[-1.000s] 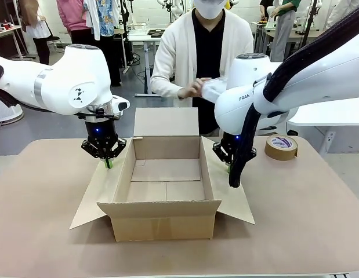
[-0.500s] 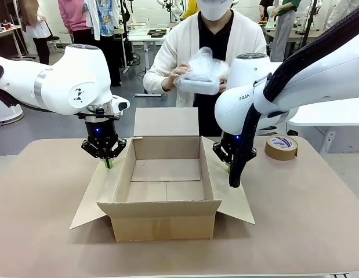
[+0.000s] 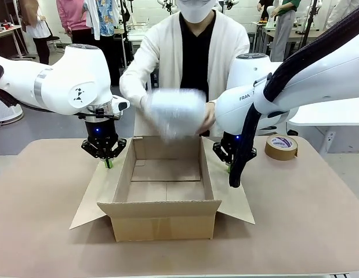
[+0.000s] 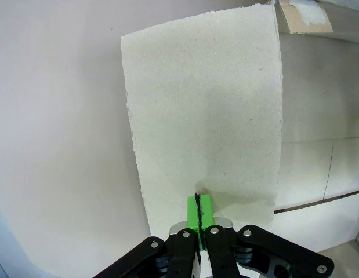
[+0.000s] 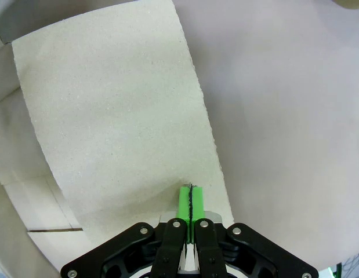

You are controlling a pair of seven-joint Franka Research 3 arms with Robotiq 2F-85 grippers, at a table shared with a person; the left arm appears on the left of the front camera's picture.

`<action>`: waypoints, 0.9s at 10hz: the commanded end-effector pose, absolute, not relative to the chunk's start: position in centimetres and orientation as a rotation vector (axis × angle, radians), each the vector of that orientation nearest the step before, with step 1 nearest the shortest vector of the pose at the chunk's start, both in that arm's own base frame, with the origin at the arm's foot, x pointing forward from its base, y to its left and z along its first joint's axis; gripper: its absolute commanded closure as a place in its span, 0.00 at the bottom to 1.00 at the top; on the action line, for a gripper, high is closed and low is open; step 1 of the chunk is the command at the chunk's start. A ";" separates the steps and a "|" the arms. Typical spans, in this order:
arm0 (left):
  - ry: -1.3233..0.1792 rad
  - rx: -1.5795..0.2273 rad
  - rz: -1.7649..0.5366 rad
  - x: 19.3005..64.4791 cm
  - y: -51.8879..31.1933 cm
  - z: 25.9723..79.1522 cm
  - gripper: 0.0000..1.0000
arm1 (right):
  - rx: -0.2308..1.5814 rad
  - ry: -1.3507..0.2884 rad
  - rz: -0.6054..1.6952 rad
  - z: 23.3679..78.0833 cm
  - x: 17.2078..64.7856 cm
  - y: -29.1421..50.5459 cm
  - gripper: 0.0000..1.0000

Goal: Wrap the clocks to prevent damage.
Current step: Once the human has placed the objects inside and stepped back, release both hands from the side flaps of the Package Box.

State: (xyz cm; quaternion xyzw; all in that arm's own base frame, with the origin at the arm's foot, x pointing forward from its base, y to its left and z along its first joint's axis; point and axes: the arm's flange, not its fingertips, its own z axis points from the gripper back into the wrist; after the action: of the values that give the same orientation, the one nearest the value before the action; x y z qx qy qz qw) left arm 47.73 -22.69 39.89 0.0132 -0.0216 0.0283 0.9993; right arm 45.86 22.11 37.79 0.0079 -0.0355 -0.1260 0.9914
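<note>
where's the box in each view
Front: box centre, on the table.
Left wrist: its left flap across the middle, rest of box at right.
Right wrist: its right flap upper left to centre.
Shared landmark: the table beside each flap.

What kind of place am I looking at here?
Probably a robotics lab set up for a packing trial. A white left arm and right arm flank an open cardboard box, a person holds a bubble-wrapped bundle, and more work tables stand behind.
</note>
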 end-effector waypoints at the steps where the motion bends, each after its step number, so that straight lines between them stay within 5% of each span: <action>1: -0.046 0.036 0.049 47.7 -22.7 39.8 1.00 | 0.018 -0.073 -0.258 37.8 45.8 22.3 0.99; 9: -0.046 0.036 0.049 47.7 -22.7 39.8 1.00 | 0.018 -0.073 -0.258 37.8 45.8 22.3 0.99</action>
State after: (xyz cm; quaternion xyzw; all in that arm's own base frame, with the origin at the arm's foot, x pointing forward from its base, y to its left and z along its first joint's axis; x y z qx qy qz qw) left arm 47.73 -22.68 39.88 0.0133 -0.0214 0.0282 0.9993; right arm 45.87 22.10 37.79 0.0079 -0.0355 -0.1261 0.9913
